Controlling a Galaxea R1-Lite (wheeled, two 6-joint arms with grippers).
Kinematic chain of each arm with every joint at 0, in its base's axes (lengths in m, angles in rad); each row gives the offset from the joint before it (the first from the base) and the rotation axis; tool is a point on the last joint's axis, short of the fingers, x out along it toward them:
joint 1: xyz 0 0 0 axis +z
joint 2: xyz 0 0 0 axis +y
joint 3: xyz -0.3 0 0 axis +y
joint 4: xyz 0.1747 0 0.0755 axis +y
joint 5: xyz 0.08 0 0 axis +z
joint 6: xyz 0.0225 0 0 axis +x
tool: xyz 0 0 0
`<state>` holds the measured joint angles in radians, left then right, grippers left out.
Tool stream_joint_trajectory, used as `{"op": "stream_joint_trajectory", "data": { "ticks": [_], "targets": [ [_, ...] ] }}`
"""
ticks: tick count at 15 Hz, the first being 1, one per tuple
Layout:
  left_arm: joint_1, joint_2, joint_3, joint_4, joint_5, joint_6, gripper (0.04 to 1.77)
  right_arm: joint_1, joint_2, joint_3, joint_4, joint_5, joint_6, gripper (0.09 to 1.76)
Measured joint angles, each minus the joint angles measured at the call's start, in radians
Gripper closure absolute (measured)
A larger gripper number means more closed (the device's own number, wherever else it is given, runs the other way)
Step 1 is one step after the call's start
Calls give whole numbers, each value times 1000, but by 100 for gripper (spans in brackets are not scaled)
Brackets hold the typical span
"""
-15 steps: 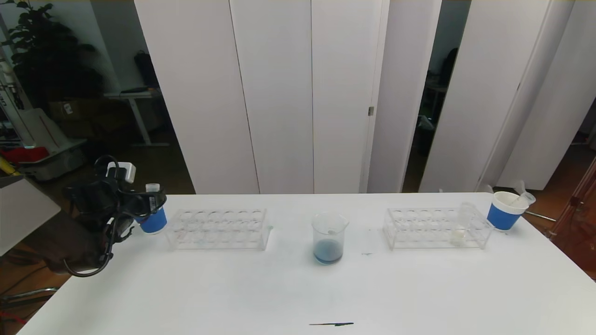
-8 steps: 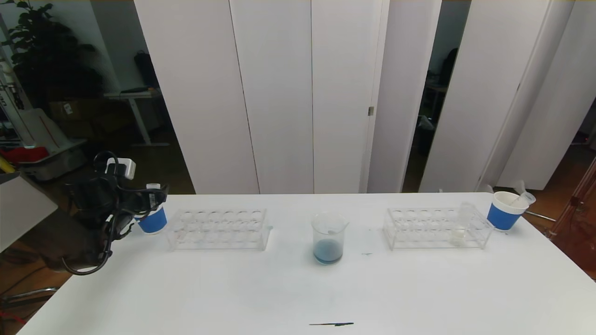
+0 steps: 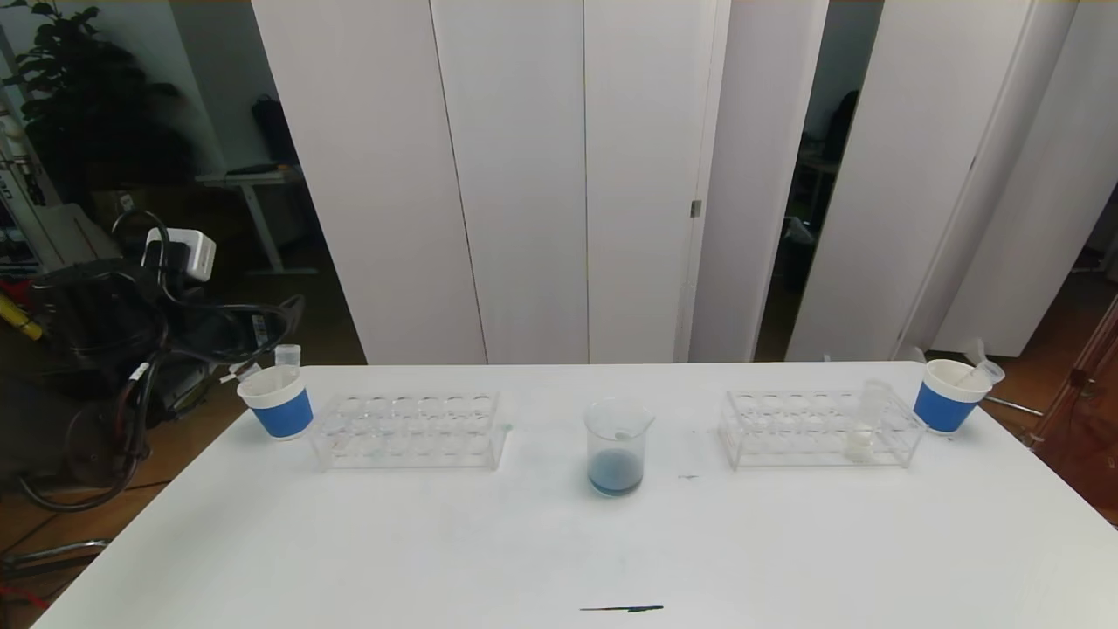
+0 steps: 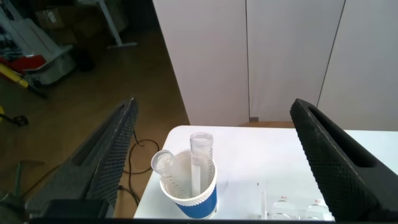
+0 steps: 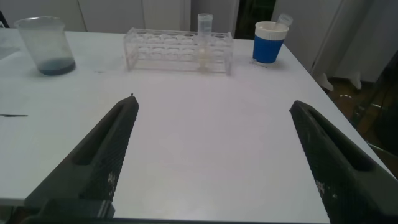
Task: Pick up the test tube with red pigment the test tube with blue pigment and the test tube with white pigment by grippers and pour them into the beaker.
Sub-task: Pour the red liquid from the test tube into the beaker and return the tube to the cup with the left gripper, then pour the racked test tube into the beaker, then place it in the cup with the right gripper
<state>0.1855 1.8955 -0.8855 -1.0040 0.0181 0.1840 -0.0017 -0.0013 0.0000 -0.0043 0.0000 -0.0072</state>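
Near mid-bench, the beaker (image 3: 618,445): clear glass, cylindrical, lipped, a shallow dull blue-grey pool at the bottom, so at least the blue pour looks done. To its right, in a clear plastic rack (image 3: 819,427), the test tube with white pigment (image 3: 865,425), upright, pale cream at its foot, apparently not yet poured. To the beaker's left, a second clear rack (image 3: 409,429), seemingly without tubes, and beside it a blue-banded paper cup (image 3: 277,401) with two clear tubes standing in it, apparently spent. Just in front of and above that cup, off the bench edge, the left claw (image 3: 262,345), risen and drawn back from the cup since a second ago, fingers spread wide, nothing between them: a tube seemingly discarded, that arm's turn likely over. Right claw (image 5: 211,155) out of the head view, low over the near right bench, fingers likewise wide apart and bare. Far right, another blue-banded cup (image 3: 947,395) holding used tubes.
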Motion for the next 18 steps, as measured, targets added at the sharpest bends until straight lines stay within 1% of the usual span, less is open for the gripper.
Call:
{"op": "stream_joint_trajectory", "data": {
  "ticks": [5, 7, 11, 15, 18],
  "targets": [
    [-39, -386, 165, 222, -2, 3, 6, 0, 0, 0, 0, 0, 0, 10],
    [-53, -581, 237, 333, -3, 4, 6, 0, 0, 0, 0, 0, 0, 10],
    [-71, -950, 339, 558, -3, 12, 6, 0, 0, 0, 0, 0, 0, 10],
    [-159, -1308, 398, 781, 4, 16, 6, 0, 0, 0, 0, 0, 0, 10],
    [-191, -1528, 458, 942, -2, 12, 6, 0, 0, 0, 0, 0, 0, 10]
  ]
}}
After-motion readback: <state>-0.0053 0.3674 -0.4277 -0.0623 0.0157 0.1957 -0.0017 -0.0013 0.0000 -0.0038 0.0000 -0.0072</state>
